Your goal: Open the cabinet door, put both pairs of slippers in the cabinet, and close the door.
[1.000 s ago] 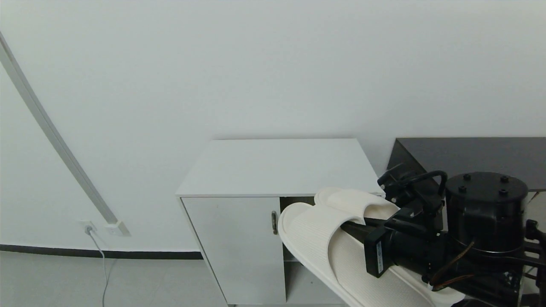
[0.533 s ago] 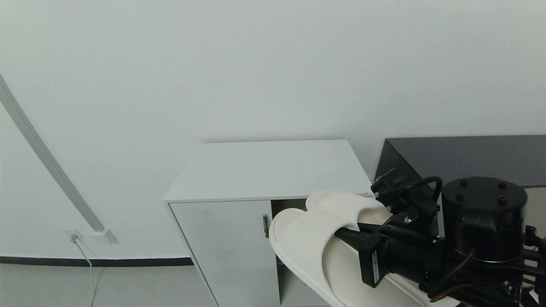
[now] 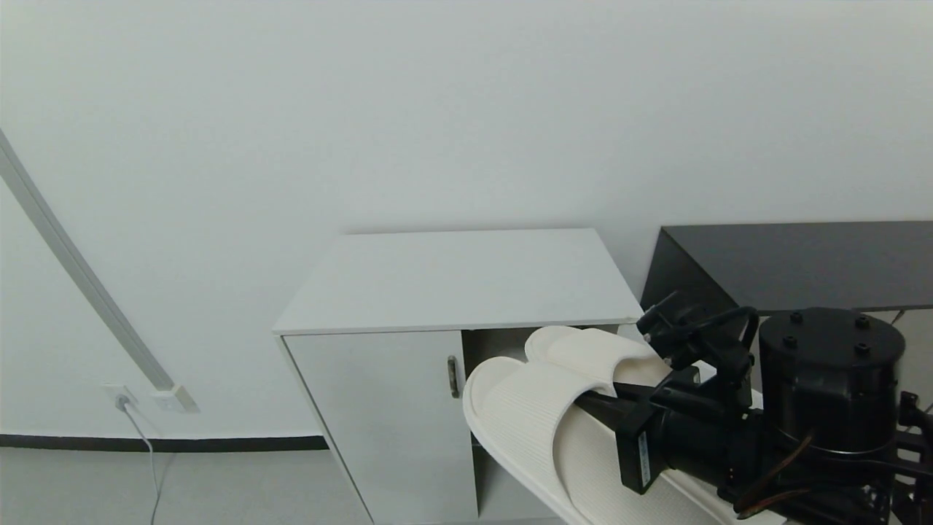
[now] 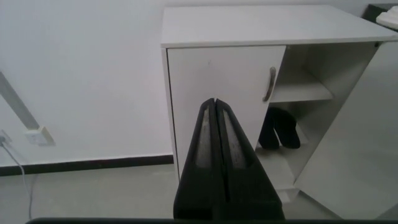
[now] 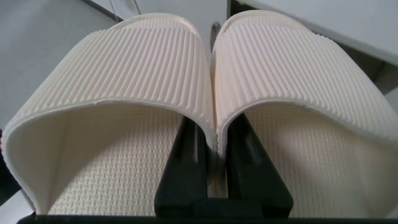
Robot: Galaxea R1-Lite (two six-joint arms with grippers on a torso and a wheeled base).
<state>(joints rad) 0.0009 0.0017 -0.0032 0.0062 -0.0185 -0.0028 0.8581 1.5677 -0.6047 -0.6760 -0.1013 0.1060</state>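
Right side of the cabinet is open, and that's the gap to watch. The left door is closed flat, its handle right at the edge of the opening. In the left wrist view the right door looks swung out towards the room. Between them there's a shelf high in the opening, and the dark slippers stand on their ends in the compartment below it, towards the back. There is bare cabinet floor to the right of them.

Off to the right a black table sits just beside the cabinet, close against that side. To the left it's open floor along the wall, with a socket and its cable low down, well apart from the cabinet.

Now the right arm: it's stretched forward from the near right, level with the upper part of the opening. The right gripper has its fingers pinching the white slippers by their inner edges, one finger inside each strap, the pair side by side. The toes point at the opening, just near of the cabinet front and close to the handle edge.

The left gripper hangs back in the room, facing the closed left door, fingers pressed together on nothing.
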